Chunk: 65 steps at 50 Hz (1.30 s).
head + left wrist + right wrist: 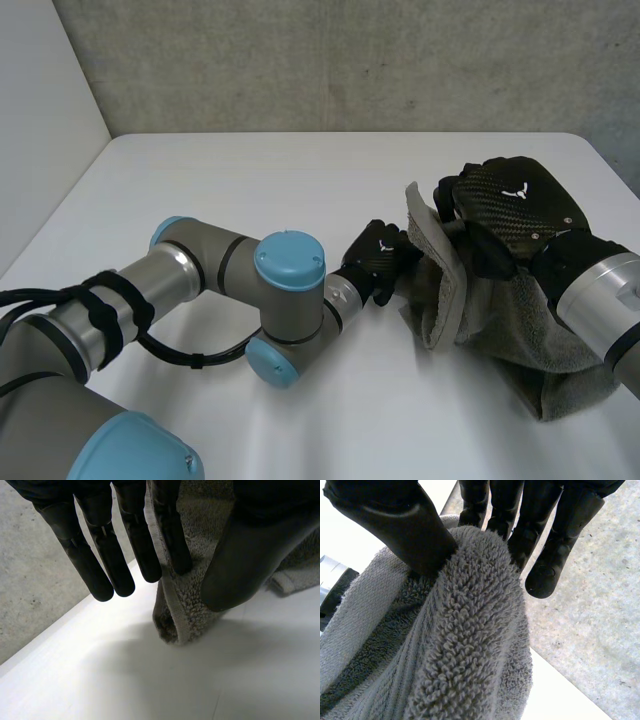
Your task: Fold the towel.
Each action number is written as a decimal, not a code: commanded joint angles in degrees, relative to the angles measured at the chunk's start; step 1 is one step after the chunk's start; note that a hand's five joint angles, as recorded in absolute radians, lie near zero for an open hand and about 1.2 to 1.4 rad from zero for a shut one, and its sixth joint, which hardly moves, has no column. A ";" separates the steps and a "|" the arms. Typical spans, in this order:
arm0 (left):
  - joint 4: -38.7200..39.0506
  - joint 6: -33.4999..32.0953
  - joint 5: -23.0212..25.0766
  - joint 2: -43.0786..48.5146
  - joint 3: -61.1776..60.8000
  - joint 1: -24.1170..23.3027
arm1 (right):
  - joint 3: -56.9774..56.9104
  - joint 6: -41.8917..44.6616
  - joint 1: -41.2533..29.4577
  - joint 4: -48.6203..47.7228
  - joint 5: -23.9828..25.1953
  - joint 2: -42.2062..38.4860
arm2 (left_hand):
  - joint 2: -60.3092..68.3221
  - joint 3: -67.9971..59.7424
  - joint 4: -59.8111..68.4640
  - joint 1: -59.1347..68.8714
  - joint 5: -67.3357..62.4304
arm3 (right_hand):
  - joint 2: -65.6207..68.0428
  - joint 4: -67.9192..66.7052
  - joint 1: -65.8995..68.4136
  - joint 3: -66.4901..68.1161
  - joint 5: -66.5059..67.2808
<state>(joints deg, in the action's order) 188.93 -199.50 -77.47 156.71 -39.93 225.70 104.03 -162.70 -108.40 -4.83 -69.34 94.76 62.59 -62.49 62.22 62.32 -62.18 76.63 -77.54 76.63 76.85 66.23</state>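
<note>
Nearest the robot, the left arm [200,265] reaches across the table [300,180] and ends in the left hand [380,262], which sits at the towel's side edge. In the left wrist view a straight finger and the thumb pinch the hem [172,605] between them. The other fingers hang straight and free just beside the cloth.

The towel [500,320] is a grey, thick-piled terry piece. It hangs bunched between the two hands, with its lower part slumped on the table under the right hand [515,205]. That hand is clamped on a fat fold near the top of the bundle. In the right wrist view the thumb presses one side of the fold and the fingers press the other.

By its look the cloth is soft, limp and light. It will sag and crumple wherever it is not held, and it carries no risk of breaking. The looped pile should give the fingers good friction, so slipping seems unlikely, though a thick fold can creep out of a shallow pinch. The firmest places to hold are the stitched hem and the corners, since they mark the true outline. A grip in the middle only gathers more bunching.

Beyond the right hand the table runs on bare to the wall [350,60].
</note>
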 commanded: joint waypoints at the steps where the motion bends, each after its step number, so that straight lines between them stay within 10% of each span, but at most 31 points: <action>1: -0.05 -3.52 -0.31 0.44 0.12 0.01 | 0.12 0.01 -0.06 0.00 0.00 0.07 | -4.61 4.50 -4.23 -4.33 14.20 | 3.37 -2.46 3.37 3.15 3.77; 31: 0.83 -10.99 -0.40 1.05 -0.15 -1.22 | -0.14 0.10 0.03 0.44 0.00 0.16 | 17.41 -17.51 17.78 17.68 -7.82 | 3.37 -2.46 3.37 3.15 3.77; 45: 12.17 -11.08 -0.75 -17.58 -16.67 5.37 | -2.16 -1.74 2.05 0.26 0.61 4.99 | 17.41 -17.51 17.78 17.68 -7.82 | 3.37 -2.46 3.37 3.15 3.77; 58: 12.43 -8.09 -0.84 -30.50 -23.61 11.34 | -10.69 -31.54 7.24 -4.75 14.23 6.58 | 17.41 -17.51 17.78 17.68 -7.82 | 3.37 -2.46 3.37 3.15 3.77; 65: 12.34 -4.67 -0.75 -40.23 -28.17 17.57 | -23.49 -47.52 10.49 -1.33 26.08 -5.35 | 17.41 -17.51 17.78 17.68 -7.82 | 3.37 -2.46 3.37 3.15 3.77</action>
<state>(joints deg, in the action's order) 201.35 -206.50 -78.32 123.41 -64.87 239.05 89.79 -200.26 -99.99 -8.99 -51.39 98.32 86.28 -88.39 86.91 83.30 -86.48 76.89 -77.55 76.63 77.00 66.23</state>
